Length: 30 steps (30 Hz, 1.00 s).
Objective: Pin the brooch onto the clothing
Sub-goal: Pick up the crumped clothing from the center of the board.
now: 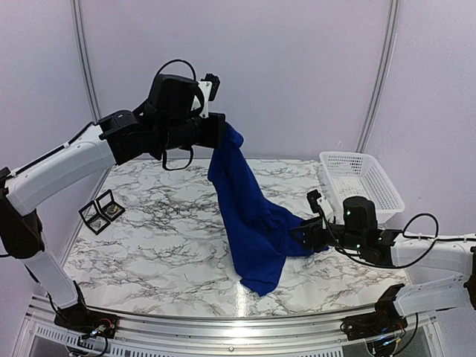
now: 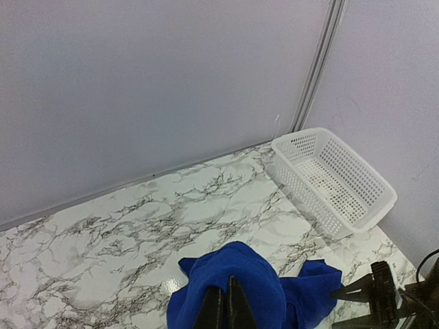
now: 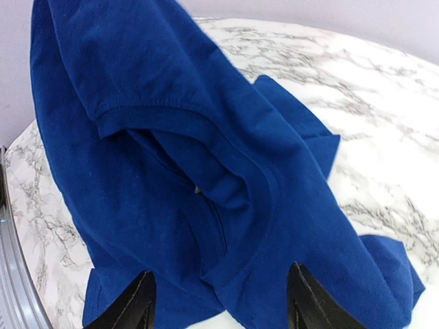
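Clothing (image 1: pixel 242 197) aloft in the closed left pincer (image 1: pixel 221 130), lower folds loose between tips of the open right pincer (image 3: pixel 221 269).

Pale lilac walls (image 1: pixel 297 74) — grey seams; glossy marble-patterned table (image 1: pixel 163 245) below.
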### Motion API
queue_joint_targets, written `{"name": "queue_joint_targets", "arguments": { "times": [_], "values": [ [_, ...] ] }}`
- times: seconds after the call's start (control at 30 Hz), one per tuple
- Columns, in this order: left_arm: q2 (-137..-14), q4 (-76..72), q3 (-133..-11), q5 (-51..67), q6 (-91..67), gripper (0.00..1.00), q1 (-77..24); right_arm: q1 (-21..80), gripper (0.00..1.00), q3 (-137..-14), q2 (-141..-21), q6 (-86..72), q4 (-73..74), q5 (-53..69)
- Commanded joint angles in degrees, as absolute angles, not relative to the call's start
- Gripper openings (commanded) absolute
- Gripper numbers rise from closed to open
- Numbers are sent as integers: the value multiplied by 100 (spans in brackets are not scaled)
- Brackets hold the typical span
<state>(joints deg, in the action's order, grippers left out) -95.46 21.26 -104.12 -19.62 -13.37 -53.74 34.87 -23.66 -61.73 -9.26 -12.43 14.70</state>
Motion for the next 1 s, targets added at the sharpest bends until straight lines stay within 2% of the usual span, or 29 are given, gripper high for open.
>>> {"name": "queue_joint_targets", "arguments": {
  "times": [0.0, 0.1, 0.23, 0.33, 0.5, 0.63, 0.77, 0.87, 0.9, 0.97],
  "values": [
    [-9220, 1905, -10062, -2149, -1696, 0, -5335, 3524, 59, -2335, -6082, -1738, -1205, 835],
    [-9187, 1890, -9836, -2173, -1769, 0, -5310, 3534, 56, -2504, -6086, -2033, -464, 590],
    [-9133, 1886, -9647, -2181, -1834, 0, -5267, 3563, 48, -2667, -6186, -2937, 581, 284],
    [-9091, 1881, -9541, -2189, -1848, 0, -5243, 3856, 48, -2726, -6330, -3385, 1054, -194],
    [-9070, 1869, -9435, -2096, -1889, 0, -5205, 4170, 56, -3303, -6948, -3456, 1394, -858],
    [-9030, 1851, -9392, -2076, -1869, 0, -5183, 4177, 75, -3673, -7531, -3531, 1572, -965],
    [-8992, 1826, -9312, -2019, -1872, 0, -5139, 4184, 77, -4066, -8110, -3513, 1669, -1227],
    [-8958, 1812, -9249, -1983, -1875, 0, -5105, 4185, 69, -4251, -8461, -3505, 1750, -1306],
    [-8931, 1811, -9228, -1978, -1868, 0, -5095, 4186, 60, -4289, -8544, -3488, 1757, -1266],
    [-8875, 1810, -9180, -1984, -1868, 0, -5058, 4186, 31, -4313, -8607, -3493, 1760, -1208]
  ]
}}
